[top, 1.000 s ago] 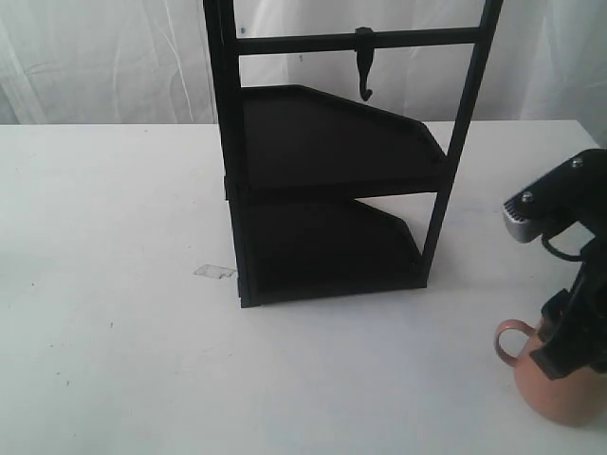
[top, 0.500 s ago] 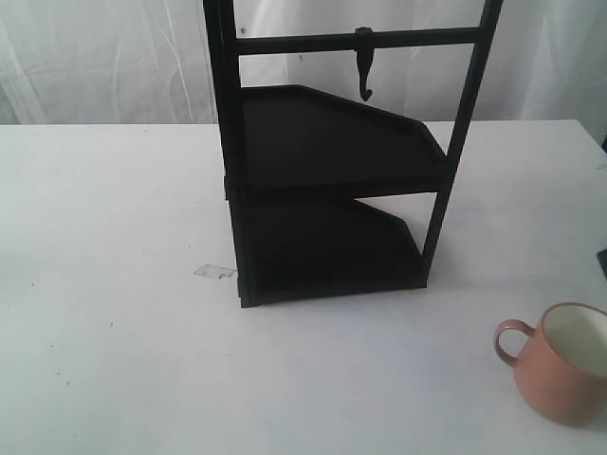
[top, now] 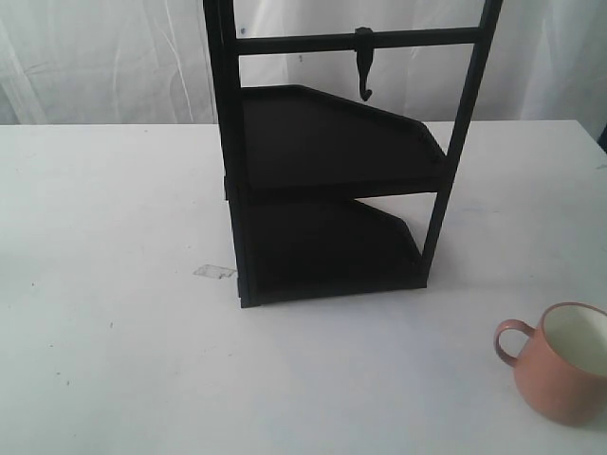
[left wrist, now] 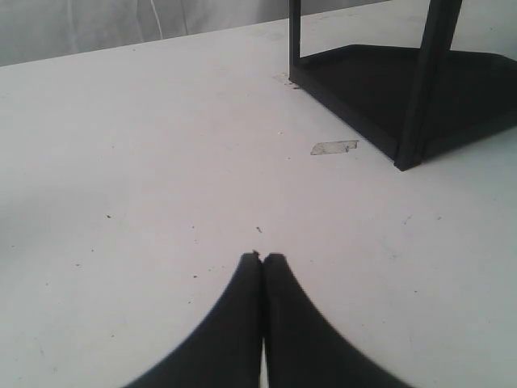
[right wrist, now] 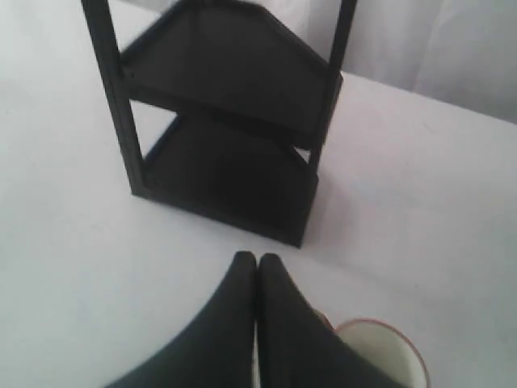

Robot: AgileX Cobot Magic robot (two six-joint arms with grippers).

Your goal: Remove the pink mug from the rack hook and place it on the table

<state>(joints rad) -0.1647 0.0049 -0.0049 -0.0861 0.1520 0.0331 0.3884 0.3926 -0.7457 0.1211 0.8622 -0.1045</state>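
Note:
The pink mug (top: 562, 365) stands upright on the white table (top: 114, 284) at the front right, handle pointing left, whitish inside showing. Its rim also shows in the right wrist view as the pink mug (right wrist: 386, 356), just beside and below my right gripper (right wrist: 257, 259), which is shut with nothing between its fingers. The rack hook (top: 364, 64) hangs bare from the top crossbar of the black rack (top: 332, 180). My left gripper (left wrist: 263, 258) is shut and empty, well above the table, left of the rack. Neither arm shows in the exterior view.
A small scrap of clear tape (top: 214, 272) lies on the table by the rack's front left foot; the tape (left wrist: 334, 148) also shows in the left wrist view. White curtains hang behind the table.
Two seconds ago the right arm stood over the mug at the right edge. It has since drawn away out of the exterior view, leaving the mug standing alone on the table.

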